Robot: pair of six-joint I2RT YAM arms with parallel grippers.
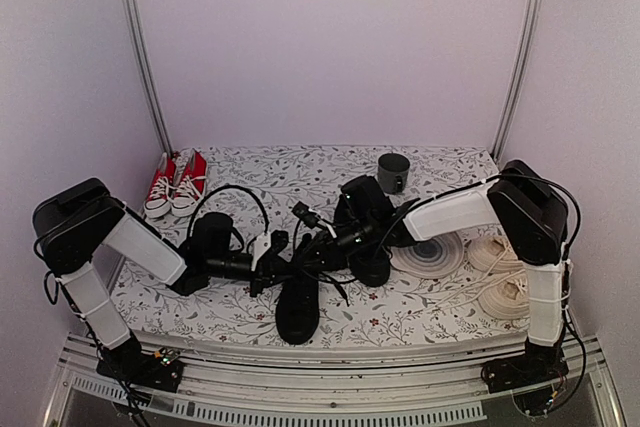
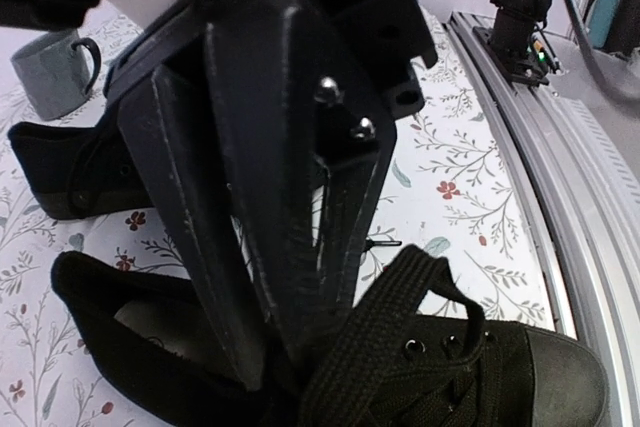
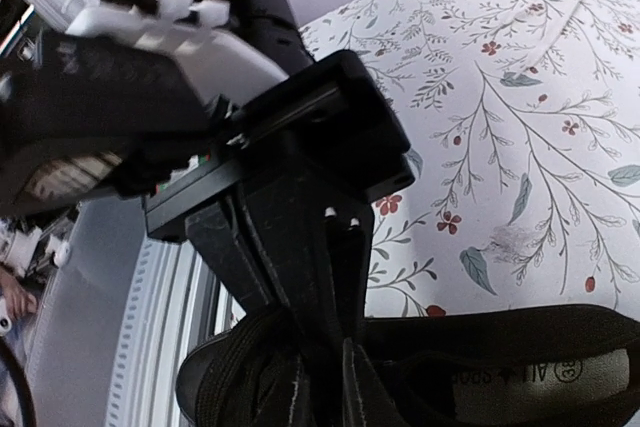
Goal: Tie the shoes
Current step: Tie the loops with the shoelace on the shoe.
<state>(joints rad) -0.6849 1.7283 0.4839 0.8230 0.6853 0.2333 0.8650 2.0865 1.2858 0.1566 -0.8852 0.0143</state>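
Shoes first: two black low-top sneakers sit near the middle of the floral tabletop (image 1: pixel 300 162). The near black shoe (image 1: pixel 297 309) points its toe toward the arms' bases, and the far black shoe (image 1: pixel 368 219) lies just behind it, to the right. Both arms reach in over the near one from opposite sides. The left gripper (image 1: pixel 277 255) is clenched tight, its fingers (image 2: pixel 265 247) pressed together right above the shoe's eyelets, where a flat black lace (image 2: pixel 400 297) arches up in a loop beside them; whether a lace is pinched between them I cannot tell. The right gripper (image 1: pixel 312 242) comes in from the other side, its fingers (image 3: pixel 310 297) nearly together and plunged down at the shoe's opening among the laces; from where I stand I cannot tell whether it has anything caught.

Off to the left at the back stand small red-and-white sneakers (image 1: pixel 175 184). A grey mug (image 1: pixel 393 172) sits at the back, a striped round plate (image 1: pixel 430 253) lies right of the far shoe, and cream sneakers (image 1: pixel 500 272) rest beside the right arm.
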